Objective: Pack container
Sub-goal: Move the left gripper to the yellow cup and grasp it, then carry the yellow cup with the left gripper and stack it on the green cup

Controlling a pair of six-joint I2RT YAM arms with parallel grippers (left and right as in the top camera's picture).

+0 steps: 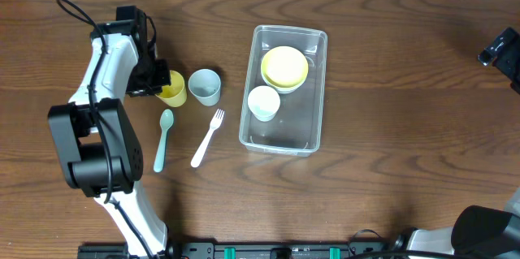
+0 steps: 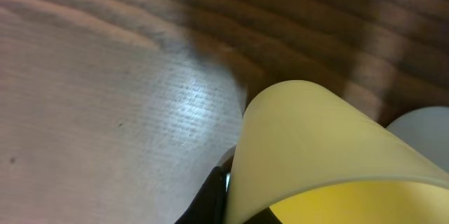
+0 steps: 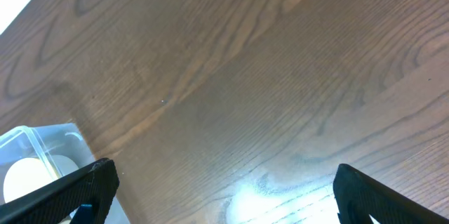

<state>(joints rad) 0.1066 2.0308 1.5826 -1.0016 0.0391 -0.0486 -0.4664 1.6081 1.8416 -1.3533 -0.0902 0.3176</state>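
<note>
The clear rectangular container (image 1: 283,88) lies at mid table and holds a yellow bowl (image 1: 284,66) and a small white cup (image 1: 263,102); its corner shows in the right wrist view (image 3: 42,155). My left gripper (image 1: 159,80) is shut on the rim of a yellow cup (image 1: 172,88), which fills the left wrist view (image 2: 323,154). A blue-grey cup (image 1: 205,85) stands just right of it. A teal spoon (image 1: 163,139) and a white fork (image 1: 208,137) lie in front. My right gripper (image 3: 224,196) is open and empty at the far right edge (image 1: 504,52).
The wooden table (image 1: 406,129) stretches bare to the right of the container. The left arm's base (image 1: 89,145) stands at the left front.
</note>
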